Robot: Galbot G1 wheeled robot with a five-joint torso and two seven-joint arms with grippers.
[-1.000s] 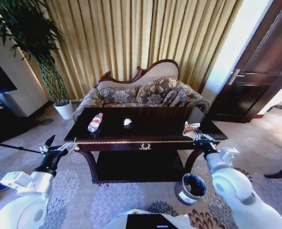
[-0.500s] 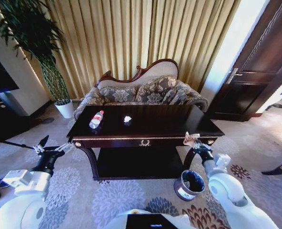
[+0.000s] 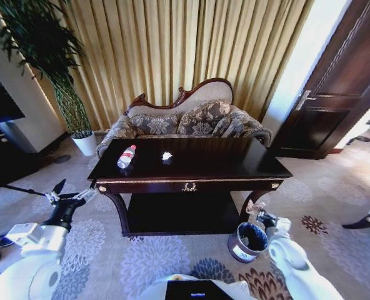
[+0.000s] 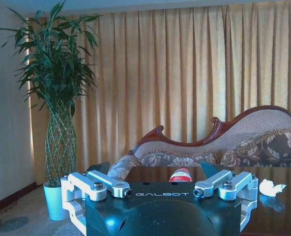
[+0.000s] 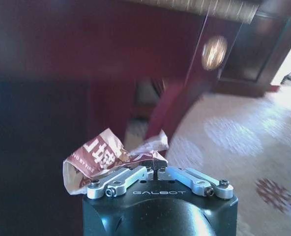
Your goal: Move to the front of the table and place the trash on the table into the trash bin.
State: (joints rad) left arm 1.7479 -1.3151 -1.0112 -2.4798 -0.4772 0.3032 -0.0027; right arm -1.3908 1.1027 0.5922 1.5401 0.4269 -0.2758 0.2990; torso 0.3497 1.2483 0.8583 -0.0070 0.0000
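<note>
The dark glossy table [image 3: 216, 164] stands straight ahead. On its left half lie a clear bottle [image 3: 126, 156] with a red cap and a small white crumpled paper [image 3: 167, 157]. The round dark trash bin [image 3: 235, 247] sits on the carpet by the table's right front leg. My right gripper [image 3: 260, 215] hangs just above the bin's rim, shut on a crumpled red-and-white wrapper [image 5: 99, 158]. My left gripper [image 3: 72, 191] is open in the air off the table's left front corner. Past its fingers, the left wrist view catches the bottle's cap [image 4: 181, 175] and the white paper [image 4: 272, 187].
A floral sofa [image 3: 185, 122] stands close behind the table. A potted plant [image 3: 79, 134] is at the back left and a dark cabinet [image 3: 4, 156] at the left. A dark door [image 3: 341, 94] is at the right. Patterned carpet lies open in front.
My right gripper has come down with the wrapper from the table's right front edge to just above the bin. The left arm has stayed almost in place.
</note>
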